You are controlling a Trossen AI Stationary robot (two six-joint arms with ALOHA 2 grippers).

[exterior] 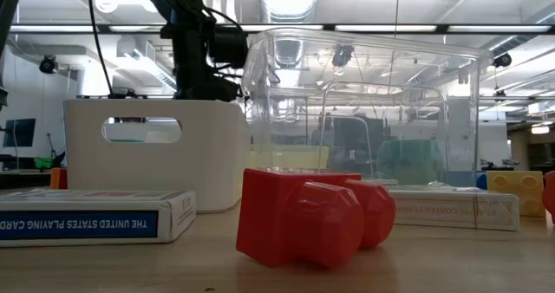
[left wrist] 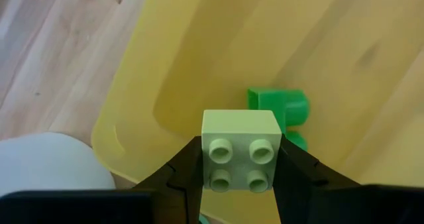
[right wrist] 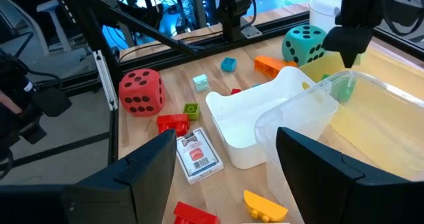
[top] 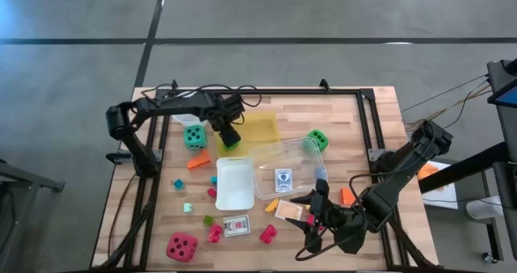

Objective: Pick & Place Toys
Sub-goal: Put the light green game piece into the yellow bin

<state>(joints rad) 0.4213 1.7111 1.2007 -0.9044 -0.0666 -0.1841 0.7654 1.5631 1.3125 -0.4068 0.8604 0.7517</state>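
Observation:
My left gripper [top: 229, 137] points down over the left part of the yellow tray [top: 262, 129], shut on a pale green four-stud block [left wrist: 240, 151]. A darker green block [left wrist: 286, 111] lies on the tray floor just beyond it. My right gripper [top: 310, 219] hangs open above the table's near right, holding nothing. Loose toys lie on the wood: a teal die [top: 195, 136], a green die [top: 317, 140], a red die [top: 182, 246], a card pack [top: 236, 225], and red blocks [top: 267, 234] and orange blocks [top: 198, 160]. My left gripper pinches the pale green block by two opposite side walls [left wrist: 205, 159] between its two fingers. The fingers come from above, pointing down. The block hangs level, studded face toward the wrist camera, lifted clear of the tray floor.
A clear plastic box [top: 287, 170] with a card pack inside stands mid-table, a white bin [top: 234, 184] against its left side. A white round cup [left wrist: 46, 163] stands beside the tray's left edge. Black frame rails [top: 371, 119] border the table.

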